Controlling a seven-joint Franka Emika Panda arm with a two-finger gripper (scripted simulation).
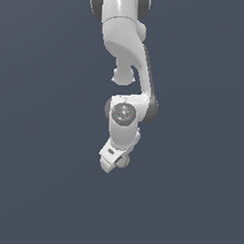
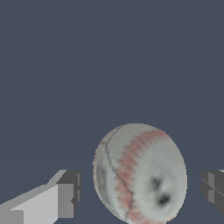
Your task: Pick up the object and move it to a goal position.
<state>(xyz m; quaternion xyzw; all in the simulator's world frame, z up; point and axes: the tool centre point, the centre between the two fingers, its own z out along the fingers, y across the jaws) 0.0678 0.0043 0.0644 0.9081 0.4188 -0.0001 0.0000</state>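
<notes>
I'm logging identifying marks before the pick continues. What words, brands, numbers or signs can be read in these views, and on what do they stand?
No readable text in either view.
Baseball: red stitching and dark smudges only, no legible brand or number.
Small dark mark on the tool housing in the exterior view: too small and blurred to read.
Tiny coloured dots on the arm's round wrist cap: not characters.

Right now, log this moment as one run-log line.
phase: approach | gripper: open, fingers either side of baseball, gaps visible, not gripped | arm: wrist tilted | goal: not visible
</notes>
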